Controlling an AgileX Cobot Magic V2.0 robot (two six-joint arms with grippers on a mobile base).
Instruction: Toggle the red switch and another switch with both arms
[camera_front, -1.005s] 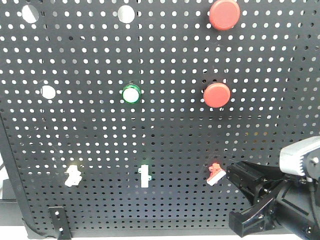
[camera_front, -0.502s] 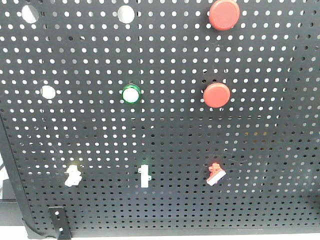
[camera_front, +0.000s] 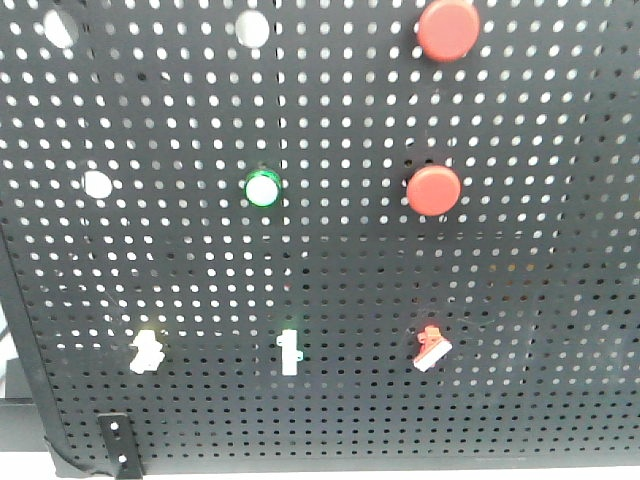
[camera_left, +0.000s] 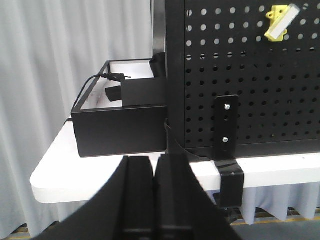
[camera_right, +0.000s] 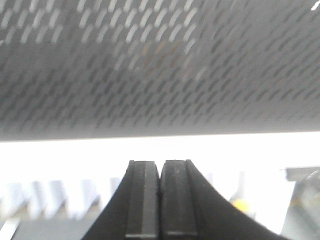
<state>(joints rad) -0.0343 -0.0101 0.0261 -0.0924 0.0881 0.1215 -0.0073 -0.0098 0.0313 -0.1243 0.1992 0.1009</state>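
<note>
The red switch (camera_front: 431, 347) sits low on the right of the black pegboard (camera_front: 330, 270), its white lever slanting down-left. The yellow-based switch (camera_front: 146, 351) is low on the left; in the left wrist view it (camera_left: 278, 22) shows at the top right. Neither arm appears in the front view. My left gripper (camera_left: 154, 162) is shut and empty, low in front of the board's left corner, well below the yellow switch. My right gripper (camera_right: 160, 167) is shut and empty, under the blurred board's bottom edge.
Two large round red push buttons (camera_front: 447, 28) (camera_front: 433, 190), a green-ringed white button (camera_front: 262, 188) and a green-based white toggle (camera_front: 289, 351) are on the board. A black box (camera_left: 119, 120) stands on the white table (camera_left: 55, 172) left of the board, beside a bracket (camera_left: 226, 145).
The right arm, which was at the lower right beside the red switch one second ago, has left the front view. The switches look unchanged.
</note>
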